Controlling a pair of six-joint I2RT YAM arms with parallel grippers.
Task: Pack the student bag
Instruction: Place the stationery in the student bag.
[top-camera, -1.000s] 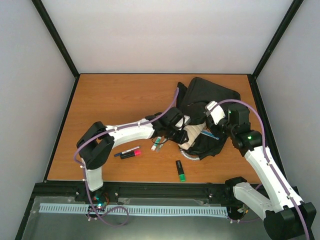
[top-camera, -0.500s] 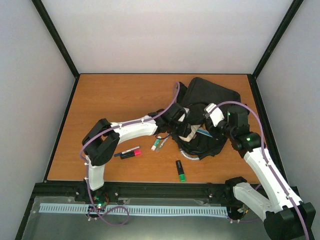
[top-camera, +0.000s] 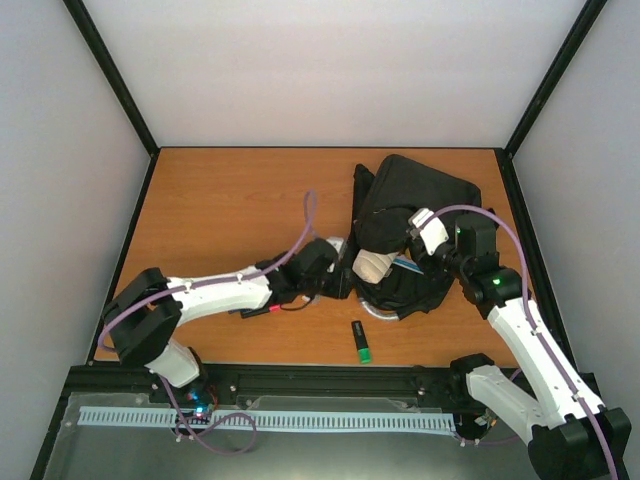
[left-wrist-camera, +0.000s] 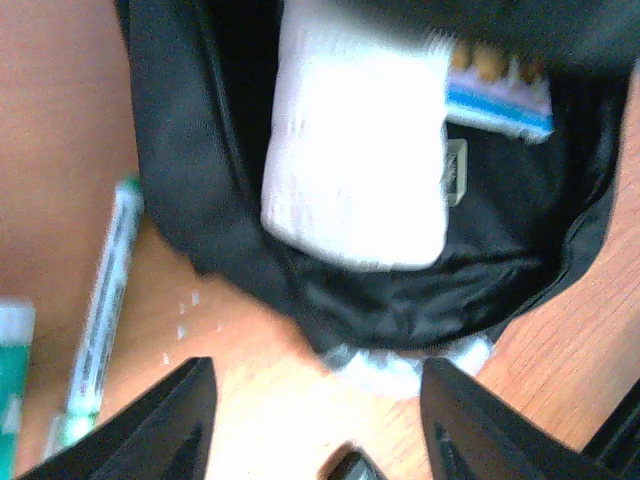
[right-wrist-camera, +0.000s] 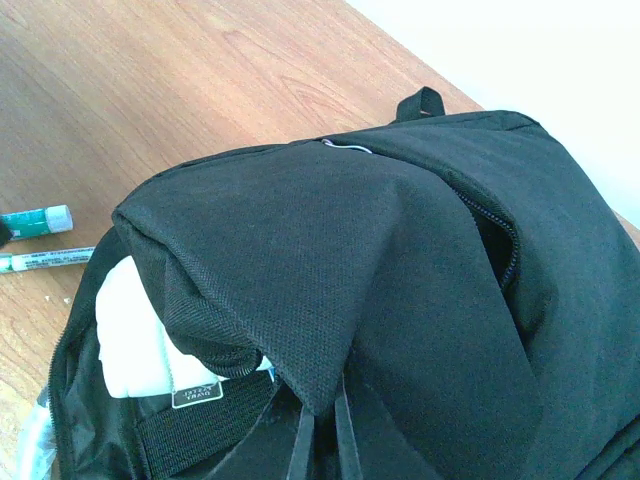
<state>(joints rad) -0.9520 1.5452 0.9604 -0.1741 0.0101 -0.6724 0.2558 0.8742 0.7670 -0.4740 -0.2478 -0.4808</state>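
Note:
The student bag (top-camera: 425, 185) is a black backpack lying at the right of the table, its mouth facing my left arm. A cream pouch (top-camera: 374, 266) rests inside the mouth, with a blue-and-white item (left-wrist-camera: 500, 105) beside it. In the left wrist view the pouch (left-wrist-camera: 355, 160) lies free in the bag (left-wrist-camera: 200, 200). My left gripper (left-wrist-camera: 320, 430) stands open over bare wood just outside the bag (top-camera: 335, 283). My right gripper (right-wrist-camera: 322, 440) is shut on the bag's top flap (right-wrist-camera: 300, 260) and holds it up (top-camera: 410, 225).
A green highlighter (top-camera: 361, 341) lies near the front edge. A green-and-white pen (left-wrist-camera: 100, 320) and a teal glue stick (left-wrist-camera: 12, 370) lie left of the bag's mouth. A pink marker (top-camera: 270, 310) peeks from under my left arm. A pale loop (top-camera: 385, 312) sticks out at the bag's near edge.
My left gripper has opened, left the cream pouch in the bag's mouth and drawn back out to the left. The right gripper has kept its hold on the flap.

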